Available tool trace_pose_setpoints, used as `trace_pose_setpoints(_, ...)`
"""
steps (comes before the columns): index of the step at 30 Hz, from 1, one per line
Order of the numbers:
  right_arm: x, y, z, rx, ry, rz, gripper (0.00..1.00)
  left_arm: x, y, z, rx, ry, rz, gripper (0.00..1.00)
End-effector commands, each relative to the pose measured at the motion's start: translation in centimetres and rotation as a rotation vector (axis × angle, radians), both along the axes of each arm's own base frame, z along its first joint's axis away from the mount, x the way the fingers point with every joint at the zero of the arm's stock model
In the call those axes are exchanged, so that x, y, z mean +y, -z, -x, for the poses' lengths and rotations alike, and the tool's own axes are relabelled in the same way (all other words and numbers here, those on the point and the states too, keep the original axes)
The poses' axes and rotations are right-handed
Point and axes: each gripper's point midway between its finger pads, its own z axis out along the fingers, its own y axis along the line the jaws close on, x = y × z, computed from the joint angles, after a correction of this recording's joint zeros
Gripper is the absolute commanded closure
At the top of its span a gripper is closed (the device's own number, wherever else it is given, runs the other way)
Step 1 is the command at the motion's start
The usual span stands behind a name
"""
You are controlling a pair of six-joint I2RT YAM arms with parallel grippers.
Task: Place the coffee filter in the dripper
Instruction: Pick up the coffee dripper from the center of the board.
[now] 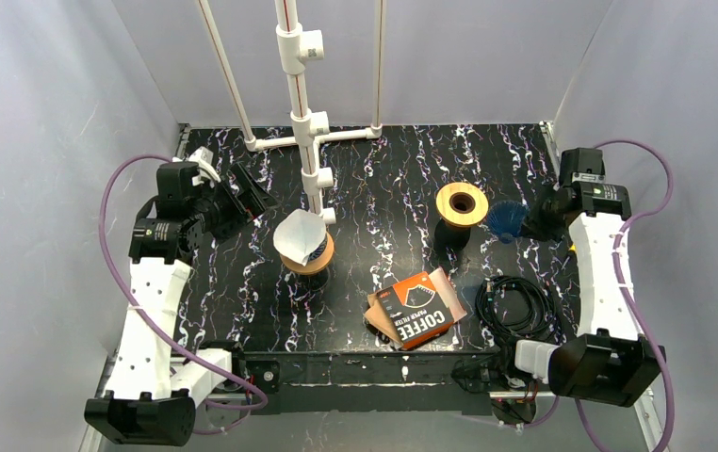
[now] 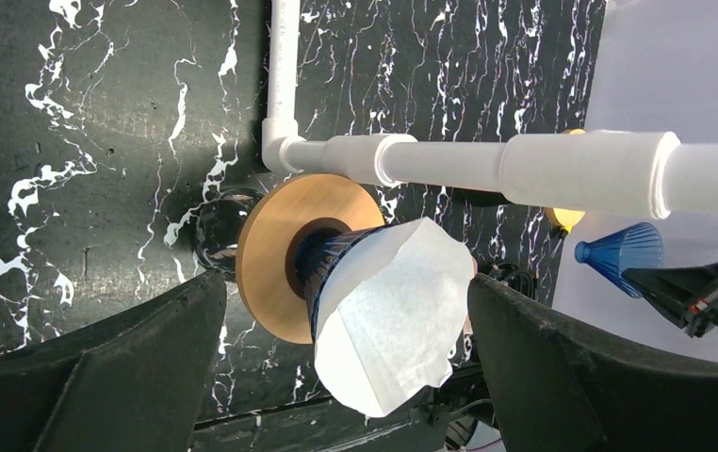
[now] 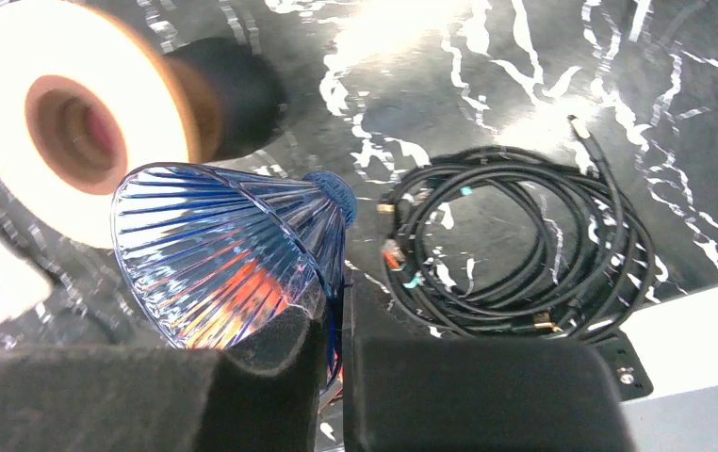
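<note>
Right wrist shows right fingers (image 3: 261, 372) pinching the blue dripper (image 3: 209, 250), apparently its rim; left fingers (image 2: 101, 377) wide.

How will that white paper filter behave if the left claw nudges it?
Probably floppy: the paper filter looks thin and crumpled. Likely very light, and it stands well past the dripper rim, so a nudge may tip it out.

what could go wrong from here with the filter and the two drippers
1. The paper filter sits lopsided and sticks well out of the dark dripper on its wooden stand. A nudge from the open left gripper might tip it out.
2. The right gripper pinches the blue dripper only at its rim, so it may slip or swing.
3. The white pipe is close to the filter and could snag it.
</note>
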Motion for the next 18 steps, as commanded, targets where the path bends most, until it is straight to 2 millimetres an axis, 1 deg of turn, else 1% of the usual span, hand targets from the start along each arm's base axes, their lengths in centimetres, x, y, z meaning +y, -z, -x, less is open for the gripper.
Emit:
trace_pose_setpoints(1, 3.2, -3.8, 0.1, -0.117, -0.156, -0.13, 0.99, 0.2, 0.4, -0.5, 0.017, -0.023, 0.008, 0.02)
trace_pose_setpoints(4, 4.7, -5.4, 0.1, -0.196, -0.205, -0.189, 0.99, 0.0, 0.6, -0.5, 0.018, -0.016, 0.014, 0.02)
trace_pose_setpoints(6, 5.7, -6.7, -0.1, -0.254, -0.25, -0.229, 0.99, 0.0, 0.5, -0.5, 0.008, -0.016, 0.016, 0.02)
trace_pose_setpoints(8, 6.3, -7.9, -0.4, -0.302, -0.281, -0.25, 0.99, 0.1, 0.1, -0.4, -0.001, -0.026, 0.022, 0.02)
trace_pose_setpoints(11, 6.6, -8.6, -0.7, -0.32, -0.303, -0.262, 0.99, 0.0, -0.3, -0.4, -0.009, -0.037, 0.032, 0.02)
trace_pose_setpoints(14, 7.3, -9.4, -1.1, -0.339, -0.361, -0.286, 0.99, -0.2, -0.3, -0.3, -0.012, -0.031, 0.043, 0.02)
trace_pose_setpoints(18, 8.2, -9.7, -2.0, -0.353, -0.413, -0.333, 0.99, -0.4, -0.3, -0.5, -0.026, -0.003, 0.042, 0.02)
